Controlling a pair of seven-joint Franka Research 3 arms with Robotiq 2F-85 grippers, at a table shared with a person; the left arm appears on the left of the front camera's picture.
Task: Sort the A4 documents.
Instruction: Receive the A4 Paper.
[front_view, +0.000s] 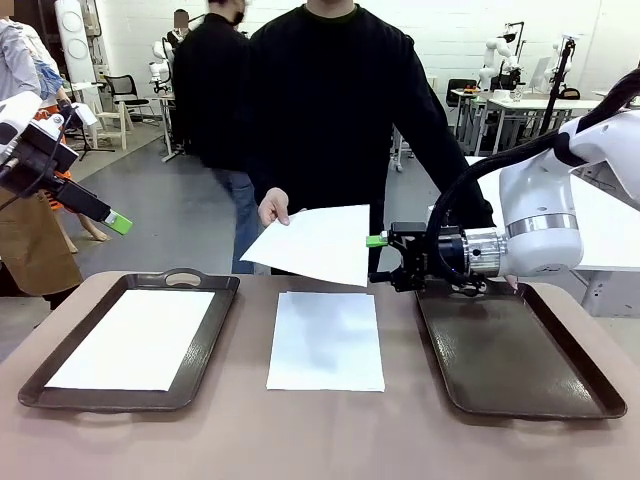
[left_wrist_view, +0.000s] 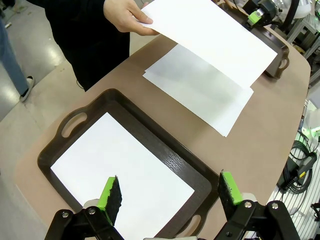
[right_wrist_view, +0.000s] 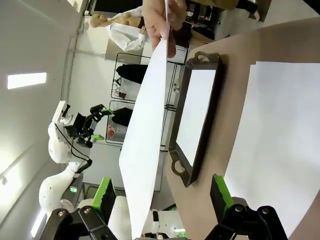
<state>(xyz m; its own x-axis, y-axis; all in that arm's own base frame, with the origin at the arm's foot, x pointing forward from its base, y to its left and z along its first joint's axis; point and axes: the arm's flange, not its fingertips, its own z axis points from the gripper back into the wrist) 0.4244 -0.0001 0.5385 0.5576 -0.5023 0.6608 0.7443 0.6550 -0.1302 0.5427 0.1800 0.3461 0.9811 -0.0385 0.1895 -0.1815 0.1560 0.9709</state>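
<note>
At least four A4 documents (front_view: 135, 338) (front_view: 326, 340) (front_view: 315, 243) show: one in the left tray (front_view: 207, 355), a small stack flat on the bench (front_view: 330, 440) between that and the right tray (front_view: 510, 360), one in a person's hand (front_view: 273, 206), just beside the wide-spread right fingers (right_wrist_view: 219, 192). The left fingers (left_wrist_view: 111, 194) hover wide above the left tray.

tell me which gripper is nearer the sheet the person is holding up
Right. The right gripper sits open at the held sheet's edge; the left gripper hangs well off, above the left tray.

Bright, even overhead light; the held white paper sheet (front_view: 318, 242) casts a faint shadow on the flat white sheets (front_view: 325, 345) beneath. The glossy dark brown tray (front_view: 510, 352) glints; wrist views bow at edges.
</note>
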